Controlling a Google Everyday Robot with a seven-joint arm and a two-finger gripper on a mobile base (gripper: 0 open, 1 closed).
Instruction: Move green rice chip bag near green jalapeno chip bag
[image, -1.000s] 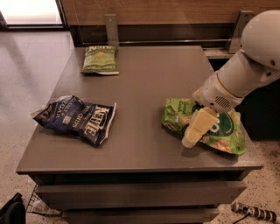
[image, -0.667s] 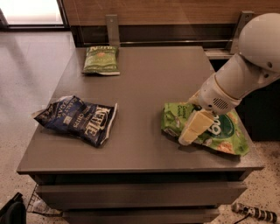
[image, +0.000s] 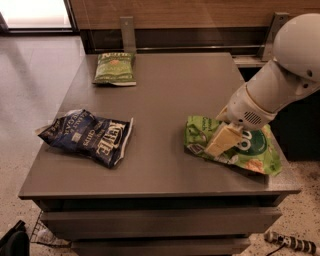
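Gripper (image: 221, 141): on the green rice chip bag (image: 257, 152); hold cannot be told.
Bag: probably light, crinkly, slippery; pinch a crumpled fold.

A crumpled dark blue Kettle chip bag (image: 87, 136) is laid left of centre on a flat grey-brown tabletop (image: 170, 90). A grey metal post (image: 128, 32) is seen at upper middle against a wood-panelled wall (image: 200, 11). A striped cable (image: 290, 242) is seen at lower right.

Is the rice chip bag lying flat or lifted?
Flat: the bag lies on the table, gripper on its middle.
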